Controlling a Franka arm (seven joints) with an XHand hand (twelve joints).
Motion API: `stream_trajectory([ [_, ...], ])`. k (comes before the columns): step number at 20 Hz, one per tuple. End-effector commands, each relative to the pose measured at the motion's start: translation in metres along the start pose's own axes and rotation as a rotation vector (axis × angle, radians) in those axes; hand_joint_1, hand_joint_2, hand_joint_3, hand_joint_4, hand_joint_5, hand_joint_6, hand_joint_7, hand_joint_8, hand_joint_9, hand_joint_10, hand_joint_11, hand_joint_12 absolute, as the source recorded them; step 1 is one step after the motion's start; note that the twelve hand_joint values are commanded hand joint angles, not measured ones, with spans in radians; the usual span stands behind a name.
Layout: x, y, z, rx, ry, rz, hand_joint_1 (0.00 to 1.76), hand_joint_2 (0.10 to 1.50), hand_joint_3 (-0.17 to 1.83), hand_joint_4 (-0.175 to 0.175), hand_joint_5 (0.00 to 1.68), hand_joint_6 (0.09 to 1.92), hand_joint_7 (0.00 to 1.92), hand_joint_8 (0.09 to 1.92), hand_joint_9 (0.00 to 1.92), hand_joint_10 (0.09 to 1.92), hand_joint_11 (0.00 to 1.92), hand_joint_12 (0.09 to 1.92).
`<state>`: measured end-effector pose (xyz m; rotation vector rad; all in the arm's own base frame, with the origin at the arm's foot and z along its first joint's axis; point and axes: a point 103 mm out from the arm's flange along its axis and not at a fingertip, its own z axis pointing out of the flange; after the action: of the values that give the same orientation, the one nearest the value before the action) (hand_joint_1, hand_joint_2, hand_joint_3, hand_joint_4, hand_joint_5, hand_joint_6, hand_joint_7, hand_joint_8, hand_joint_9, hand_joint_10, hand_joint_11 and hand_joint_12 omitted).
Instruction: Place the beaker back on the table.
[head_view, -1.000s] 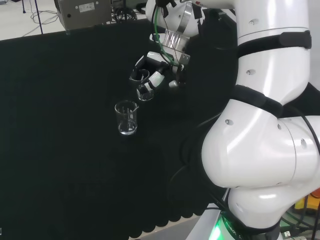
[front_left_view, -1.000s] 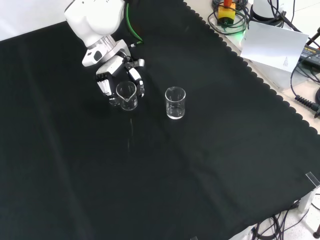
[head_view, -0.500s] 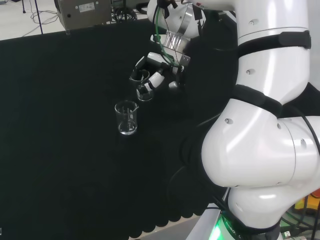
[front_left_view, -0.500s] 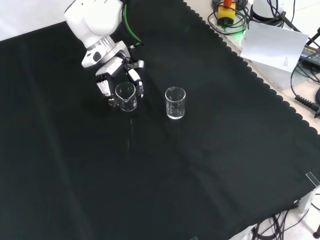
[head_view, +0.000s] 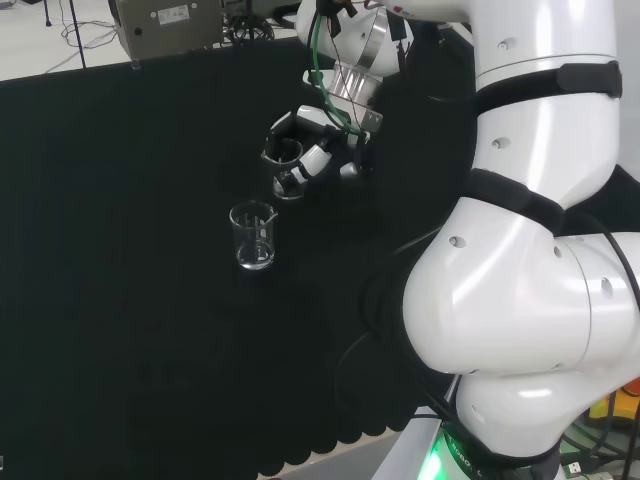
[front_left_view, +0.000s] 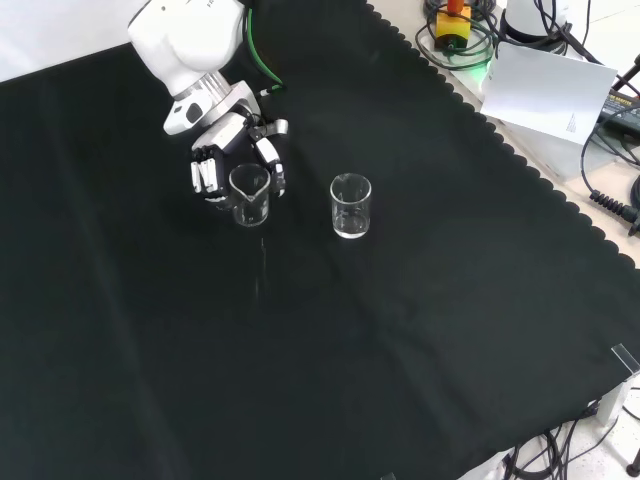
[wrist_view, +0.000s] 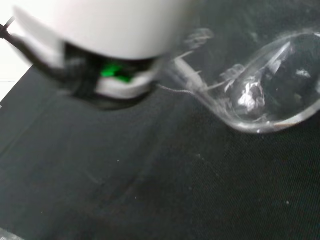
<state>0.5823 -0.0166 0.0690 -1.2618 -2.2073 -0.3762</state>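
On the black-clothed counter (front_left_view: 420, 330), a second beaker (front_left_view: 351, 205) is standing. I'm holding the beaker (front_left_view: 250, 194), robot hand (front_left_view: 232, 160) curling around it. Next: uncurling.

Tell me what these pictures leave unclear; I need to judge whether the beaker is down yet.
- Held beaker's base, front view: clear glass on black cloth; touching or not, cannot tell.
- Same beaker, head view: the hand curls round it, hiding part of it.
- Wrist view: beaker rim cut off by the edge; hand blurred.

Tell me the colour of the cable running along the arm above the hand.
Green. The cable shows best in the front view, curving down the arm toward the hand.
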Motion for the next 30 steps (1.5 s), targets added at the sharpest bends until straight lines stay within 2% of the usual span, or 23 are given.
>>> stream_trajectory([
  [1, -0.001, -0.004, 0.002, 0.007, -0.005, 0.01, 1.15, 0.49, 0.73, -0.044, 0.68, 0.91, 0.76, 0.78, 0.99, 0.31, 0.61, 1.24],
  [4, 0.002, -0.005, 0.002, 0.013, -0.016, 0.018, 1.11, 0.49, 0.72, -0.046, 0.6, 0.88, 0.66, 0.78, 0.8, 0.5, 0.48, 1.3],
  [6, 0.004, -0.005, 0.001, 0.025, -0.031, 0.02, 1.1, 0.49, 0.71, -0.049, 0.58, 0.87, 0.64, 0.78, 0.74, 0.57, 0.45, 1.32],
  [14, 0.014, -0.008, -0.006, 0.053, -0.087, 0.018, 1.06, 0.48, 0.7, -0.061, 0.45, 0.78, 0.55, 0.77, 0.64, 0.64, 0.36, 1.35],
  [18, 0.021, -0.01, -0.01, 0.088, -0.11, 0.029, 1.03, 0.48, 0.67, -0.064, 0.37, 0.62, 0.42, 0.78, 0.52, 0.69, 0.23, 1.39],
  [21, 0.028, -0.011, -0.015, 0.122, -0.116, 0.054, 0.96, 0.49, 0.63, -0.055, 0.28, 0.41, 0.18, 0.74, 0.28, 0.74, 0.06, 1.42],
  [24, 0.042, -0.016, -0.023, 0.115, -0.13, 0.066, 0.93, 0.5, 0.59, -0.047, 0.27, 0.21, 0.04, 0.72, 0.14, 0.79, 0.01, 1.35],
  [30, 0.072, -0.041, -0.051, 0.08, -0.178, 0.109, 0.9, 0.51, 0.56, -0.044, 0.27, 0.12, 0.01, 0.71, 0.09, 0.8, 0.0, 1.3],
])
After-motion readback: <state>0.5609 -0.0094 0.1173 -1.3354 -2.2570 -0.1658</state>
